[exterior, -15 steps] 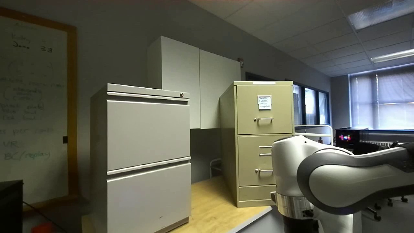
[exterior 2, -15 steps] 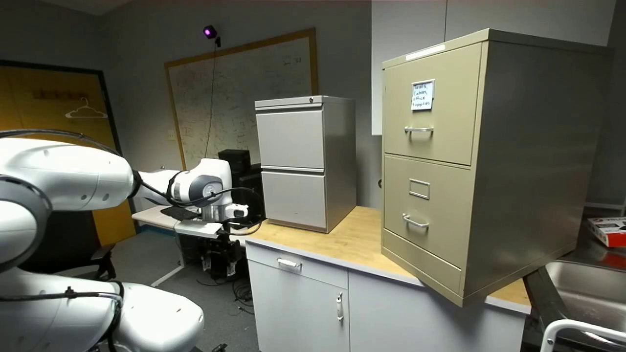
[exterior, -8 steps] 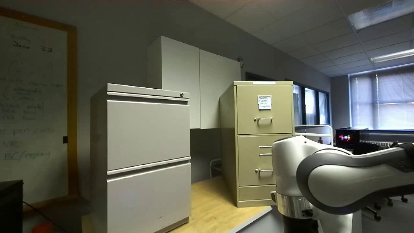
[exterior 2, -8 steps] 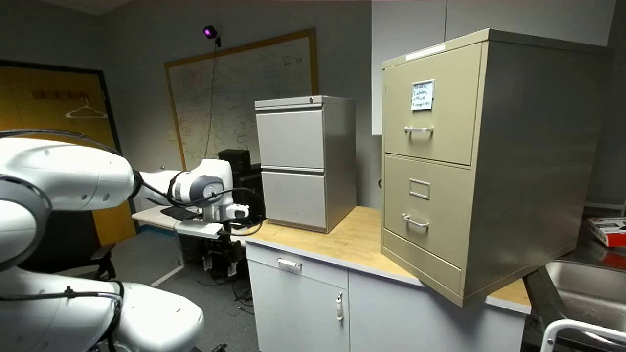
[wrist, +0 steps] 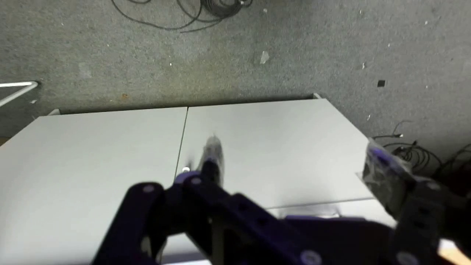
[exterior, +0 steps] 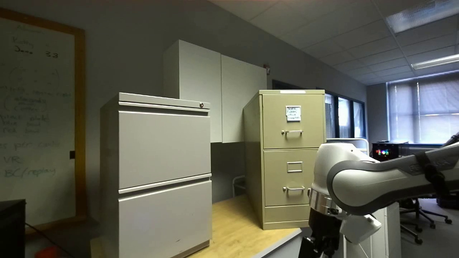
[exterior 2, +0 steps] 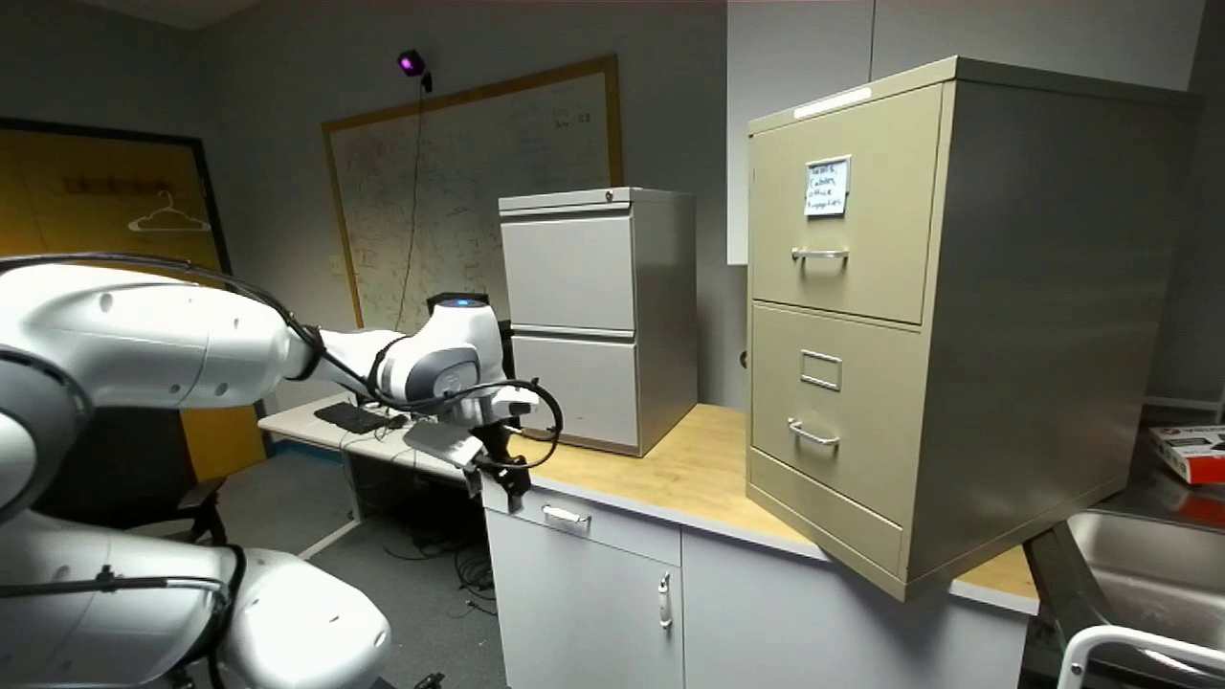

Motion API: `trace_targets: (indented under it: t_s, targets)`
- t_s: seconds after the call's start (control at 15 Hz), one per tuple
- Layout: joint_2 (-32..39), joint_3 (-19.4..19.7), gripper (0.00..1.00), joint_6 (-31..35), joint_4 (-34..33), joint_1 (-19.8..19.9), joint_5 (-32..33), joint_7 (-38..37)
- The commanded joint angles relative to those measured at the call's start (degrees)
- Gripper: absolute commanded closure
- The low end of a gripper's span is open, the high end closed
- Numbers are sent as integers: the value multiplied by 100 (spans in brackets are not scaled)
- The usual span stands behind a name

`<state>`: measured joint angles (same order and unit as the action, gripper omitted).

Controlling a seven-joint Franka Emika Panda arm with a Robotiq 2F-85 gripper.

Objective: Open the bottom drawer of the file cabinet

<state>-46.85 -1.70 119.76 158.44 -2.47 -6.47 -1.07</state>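
The file cabinet is tall and tan, with a paper label on its upper front; it also shows at the right in an exterior view. Its bottom drawer is shut, with a silvery pull handle. The drawer front and handle show in both exterior views; the arm covers the drawer's right edge in one of them. My gripper is open and empty, tilted downward in front of the counter, well apart from the file cabinet. In the wrist view the gripper has its fingers wide apart; the file cabinet is out of view there.
A pale grey lateral cabinet stands on the wooden counter, left of the file cabinet. White lower cupboards with handles are below the counter. A sink and a white rail are at the right. Cables lie on the floor.
In the last half second the arm has moved forward toward the counter and the gripper has tilted. In an exterior view the arm has uncovered the whole bottom drawer handle.
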Motion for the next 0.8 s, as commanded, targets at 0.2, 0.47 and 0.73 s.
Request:
trace_targets:
  t_s: [0.2, 0.47, 0.73]
  targets:
    - [485, 943, 0, 1299, -283, 640, 220, 588]
    - [825, 1824, 0, 1971, -600, 661, -27, 1314]
    - [1306, 2686, 0, 2172, -1251, 408, -453, 2065]
